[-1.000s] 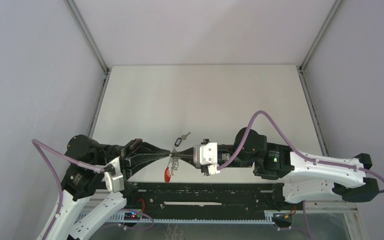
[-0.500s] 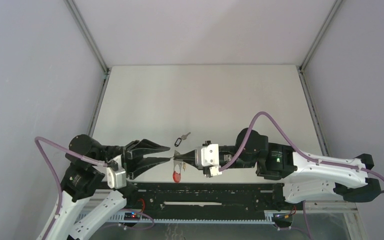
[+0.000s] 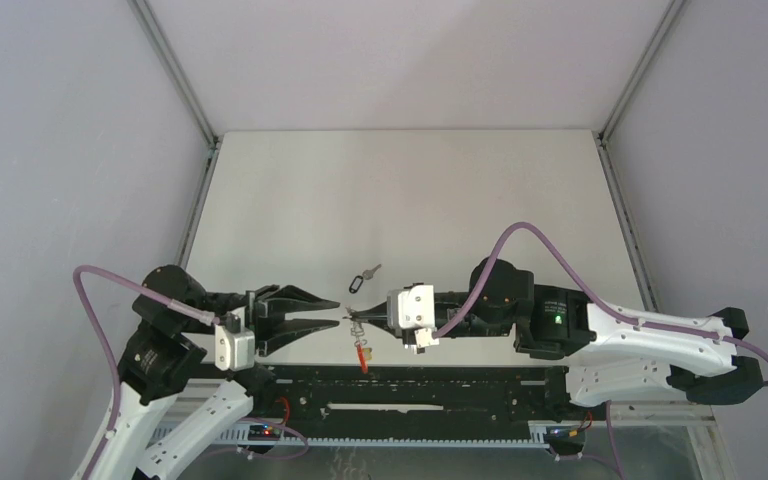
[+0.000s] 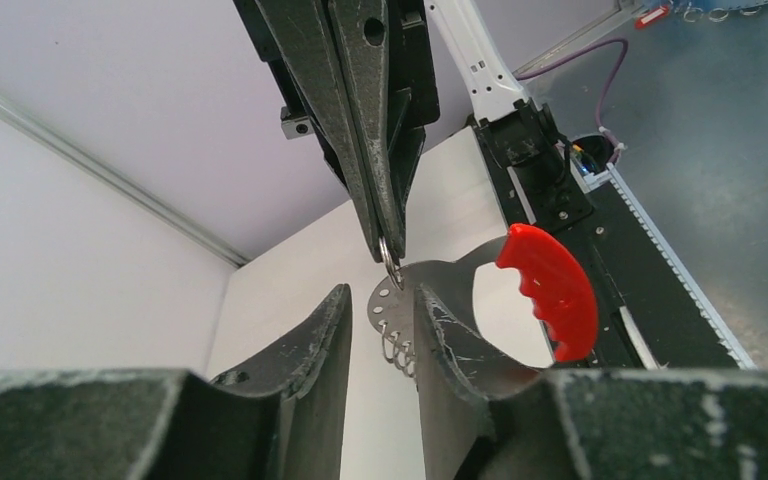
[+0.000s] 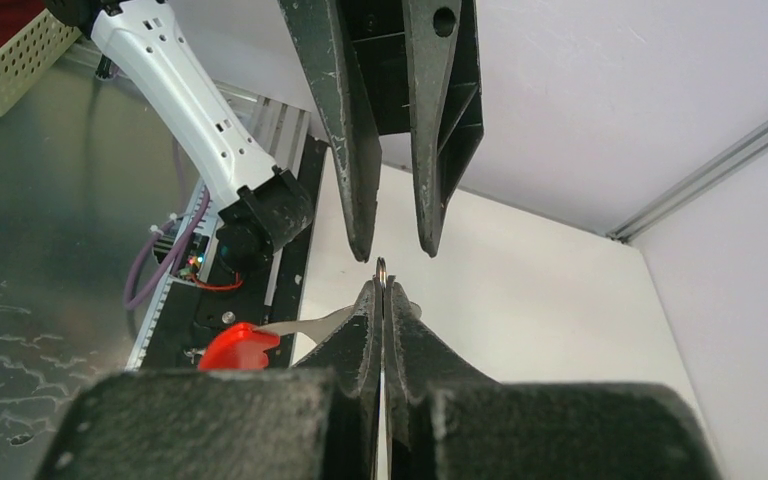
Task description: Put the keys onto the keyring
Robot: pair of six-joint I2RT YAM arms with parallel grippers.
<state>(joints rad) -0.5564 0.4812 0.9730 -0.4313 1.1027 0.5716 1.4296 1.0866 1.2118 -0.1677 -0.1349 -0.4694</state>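
My right gripper (image 3: 351, 319) is shut on one small wire ring (image 4: 390, 266) of the keyring (image 3: 362, 353), which hangs below it just above the table's near edge. In the left wrist view the keyring's silver plate (image 4: 388, 300) and red curved band (image 4: 552, 288) show beyond my left fingers (image 4: 332, 345). My left gripper (image 3: 336, 320) faces the right one tip to tip, open, its jaws just clear of the keyring. In the right wrist view the ring (image 5: 382, 268) pokes out of the shut right gripper (image 5: 381, 290). A key with a black tag (image 3: 363, 277) lies on the table behind the grippers.
A black rail (image 3: 410, 385) runs along the table's near edge under both grippers. The white table (image 3: 410, 190) is boxed in by grey walls with metal posts (image 3: 175, 70). A cream basket (image 5: 0, 45) stands off the table beside the left arm's base.
My left gripper has opened and let go of the keyring. My right gripper has shut on a ring, and the red band has swung down beneath it.
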